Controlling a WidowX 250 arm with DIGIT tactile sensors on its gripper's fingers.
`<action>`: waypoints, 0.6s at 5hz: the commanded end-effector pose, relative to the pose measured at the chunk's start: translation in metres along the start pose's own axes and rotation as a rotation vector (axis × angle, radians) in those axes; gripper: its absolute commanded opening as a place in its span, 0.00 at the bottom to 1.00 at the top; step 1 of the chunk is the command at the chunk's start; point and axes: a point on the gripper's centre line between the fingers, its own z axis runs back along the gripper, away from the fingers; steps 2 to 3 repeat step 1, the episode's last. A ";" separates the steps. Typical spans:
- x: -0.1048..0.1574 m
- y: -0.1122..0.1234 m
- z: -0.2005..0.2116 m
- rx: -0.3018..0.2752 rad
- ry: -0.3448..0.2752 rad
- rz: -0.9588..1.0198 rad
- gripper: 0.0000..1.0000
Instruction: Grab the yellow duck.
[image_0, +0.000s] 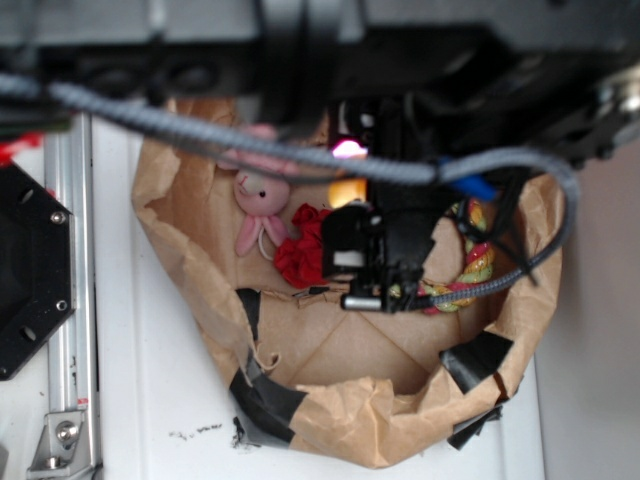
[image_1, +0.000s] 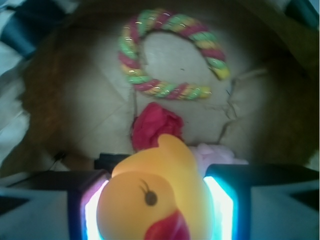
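Observation:
The yellow duck (image_1: 160, 195) fills the bottom of the wrist view, held between my two glowing finger pads (image_1: 220, 210), its red-orange beak pointing down at the frame edge. My gripper (image_1: 157, 212) is shut on it, above the floor of the brown paper bag (image_1: 100, 110). In the exterior view the gripper (image_0: 350, 190) hangs over the bag (image_0: 340, 420), and a small patch of the duck (image_0: 347, 191) shows under the black arm.
A yellow, pink and green rope (image_1: 165, 55) lies in a ring on the bag floor, with a red cloth (image_1: 152, 125) below it. The pink plush bunny (image_0: 258, 205) lies at the bag's back left. A grey cable (image_0: 250, 150) crosses the bag. A metal rail (image_0: 70, 300) runs at left.

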 end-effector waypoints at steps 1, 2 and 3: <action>0.010 -0.004 0.011 0.106 -0.253 0.099 0.00; 0.010 -0.004 0.011 0.106 -0.253 0.099 0.00; 0.010 -0.004 0.011 0.106 -0.253 0.099 0.00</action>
